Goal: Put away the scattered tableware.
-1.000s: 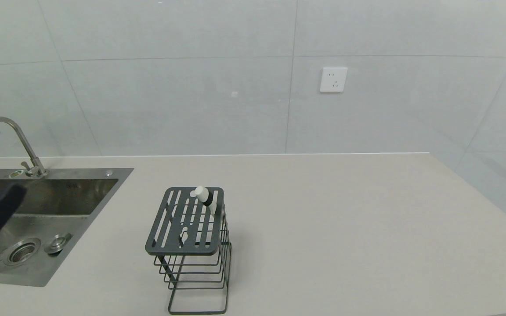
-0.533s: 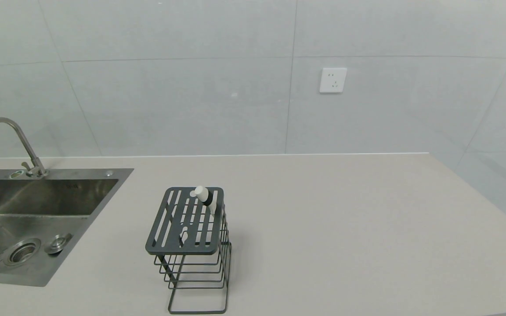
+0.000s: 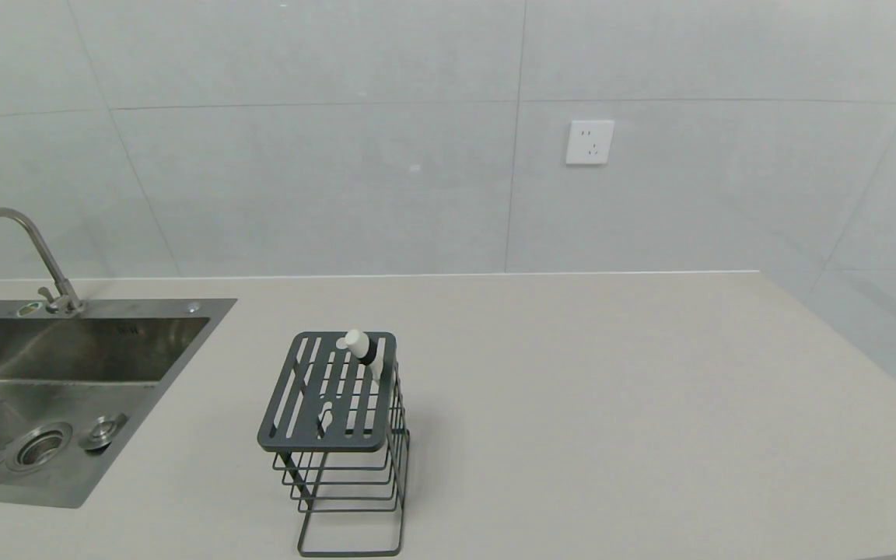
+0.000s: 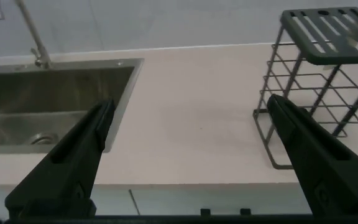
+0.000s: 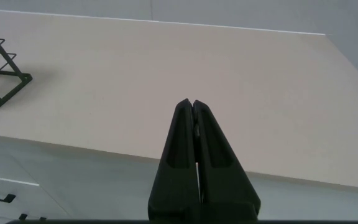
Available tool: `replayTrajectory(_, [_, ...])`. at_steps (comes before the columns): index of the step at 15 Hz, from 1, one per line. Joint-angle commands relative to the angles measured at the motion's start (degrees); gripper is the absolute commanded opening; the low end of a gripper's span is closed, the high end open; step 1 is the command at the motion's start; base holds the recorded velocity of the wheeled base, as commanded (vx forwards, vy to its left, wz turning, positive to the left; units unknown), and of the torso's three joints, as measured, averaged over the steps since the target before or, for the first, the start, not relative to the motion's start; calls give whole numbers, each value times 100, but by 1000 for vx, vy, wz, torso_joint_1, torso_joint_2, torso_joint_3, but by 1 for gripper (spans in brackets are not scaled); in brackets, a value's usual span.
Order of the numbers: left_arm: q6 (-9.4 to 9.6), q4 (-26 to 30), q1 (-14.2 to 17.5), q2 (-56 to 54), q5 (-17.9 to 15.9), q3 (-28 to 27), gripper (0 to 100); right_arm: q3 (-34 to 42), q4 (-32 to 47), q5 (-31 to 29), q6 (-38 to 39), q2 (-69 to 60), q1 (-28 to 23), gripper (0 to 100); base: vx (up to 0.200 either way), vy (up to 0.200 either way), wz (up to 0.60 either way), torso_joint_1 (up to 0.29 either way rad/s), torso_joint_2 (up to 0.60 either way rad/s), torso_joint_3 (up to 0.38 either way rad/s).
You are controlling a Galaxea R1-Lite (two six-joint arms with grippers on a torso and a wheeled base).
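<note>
One white-handled utensil (image 3: pixel 360 348) stands slotted in the rack's (image 3: pixel 327 404) far right corner, on the bench (image 3: pixel 611 389). Left pincer (image 4: pixel 189 104) spread wide, empty, near the rack; right pincer (image 5: pixel 193 104) closed, empty.

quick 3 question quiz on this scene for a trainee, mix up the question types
1. True or false: the right gripper has its jaws shut with nothing between them.
2. Where is the white-handled utensil?
A. lying in the sink
B. standing in the slotted top of the rack
C. lying flat on the counter
3. Fill in the blank: the jaws of the left gripper are ____.

Key: 1 true; 2 B; 3 open
</note>
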Motion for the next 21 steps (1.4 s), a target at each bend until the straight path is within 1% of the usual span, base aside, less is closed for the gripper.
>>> replayTrajectory(1, [-53, 282, -17, 0, -425, 10, 100, 7, -18, 79, -30, 5, 6, 0, 0, 0, 0, 0, 0, 0])
replayTrajectory(4, [8, 185, 1, 0, -329, 10, 100, -1, 26, 131, 102, 5, 6, 0, 0, 0, 0, 0, 0, 0])
replayTrajectory(5, [-71, 185, -8, 0, -337, 10, 100, -1, 26, 140, 172, 5, 6, 0, 0, 0, 0, 0, 0, 0])
replayTrajectory(6, [-256, 185, -8, 0, -346, 10, 100, -1, 26, 131, 172, 5, 6, 0, 0, 0, 0, 0, 0, 0])
replayTrajectory(7, [-343, 194, 1, 0, -337, 10, 100, -1, 26, 131, 172, 5, 6, 0, 0, 0, 0, 0, 0, 0])
replayTrajectory(8, [-361, 194, 1, 0, -337, 10, 100, -1, 26, 131, 172, 5, 6, 0, 0, 0, 0, 0, 0, 0])
replayTrajectory(20, [-343, 203, 1, 0, -346, 10, 100, -1, 26, 131, 172, 5, -3, 0, 0, 0, 0, 0, 0, 0])
replayTrajectory(21, [-343, 203, 1, 0, -346, 10, 100, -1, 26, 123, 181, 13, -205, 0, 0, 0, 0, 0, 0, 0])
